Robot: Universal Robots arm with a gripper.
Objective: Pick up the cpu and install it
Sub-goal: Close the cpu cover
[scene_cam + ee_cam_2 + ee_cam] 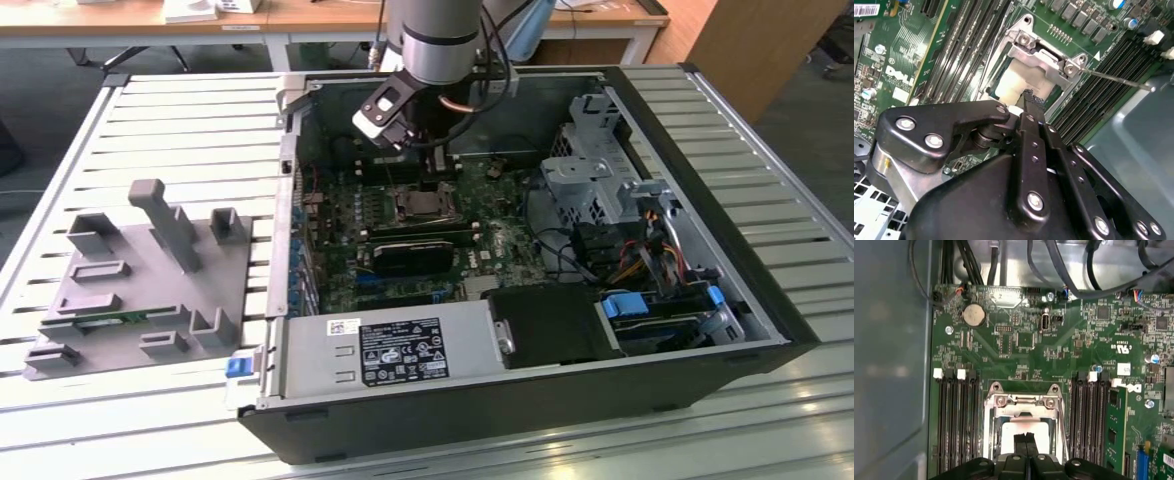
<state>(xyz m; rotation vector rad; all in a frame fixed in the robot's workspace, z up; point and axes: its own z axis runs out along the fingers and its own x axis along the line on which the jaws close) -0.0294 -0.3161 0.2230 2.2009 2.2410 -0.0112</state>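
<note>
Matte black tool [1026, 436], pinched closed, above the flat pale square cpu [1010, 438]

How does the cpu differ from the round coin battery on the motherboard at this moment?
The cpu is square; the coin battery is round. The cpu lies inside the metal socket frame; the battery sits on the open motherboard near its edge. The gripper hangs over the cpu, well apart from the battery. Both are flat and pale metal.
</note>
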